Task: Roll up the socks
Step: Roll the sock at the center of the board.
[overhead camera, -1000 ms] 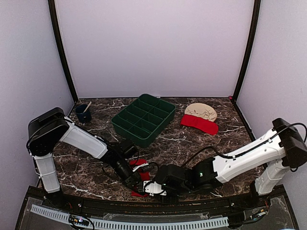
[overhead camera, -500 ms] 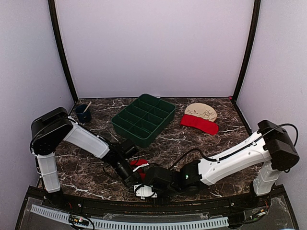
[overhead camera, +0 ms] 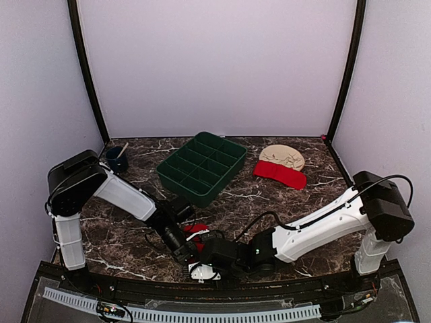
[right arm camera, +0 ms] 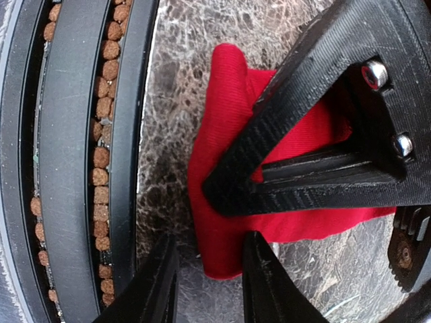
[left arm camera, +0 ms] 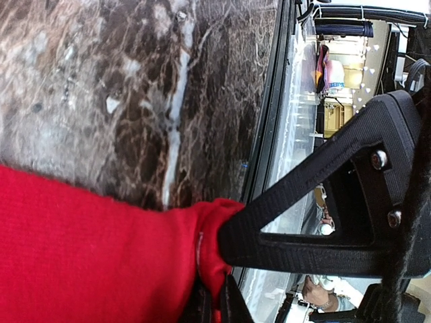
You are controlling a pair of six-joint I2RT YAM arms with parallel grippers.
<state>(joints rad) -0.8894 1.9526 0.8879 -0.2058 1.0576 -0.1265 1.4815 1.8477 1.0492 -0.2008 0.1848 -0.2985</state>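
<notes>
Table (overhead camera: 289,202): dark marble, walled on three sides, with a black rail (overhead camera: 269,291) along the near edge. Both arms reach inward and meet at near centre, crowded together.

Green tray (overhead camera: 180,190): far of the work spot, well apart. Red fabric (overhead camera: 279,173) beside a beige piece (overhead camera: 281,156) at far right, blue cup (overhead camera: 116,159) at far left. None is in the way.

Sock (overhead camera: 195,230): lies on the table at near centre, close to the rail, under both hands.

Left hand (left arm camera: 214,303): closed tight, pinching a bunched end of the sock.

Right hand (right arm camera: 210,239): partly spread, fingers either side of the sock's free corner. One finger is clear of the cloth, so nothing is gripped.

Step, as judged: starting the roll. Let the left pinch anchor. The right should close low on the corner, take every layer, then turn the cloth over toward the anchor, keeping it taut.

Room: the rail is just beside the sock, so margin there is thin. The left finger overhangs the cloth near the right's, so a knock is likely. Open table lies far and right; roll that way.
</notes>
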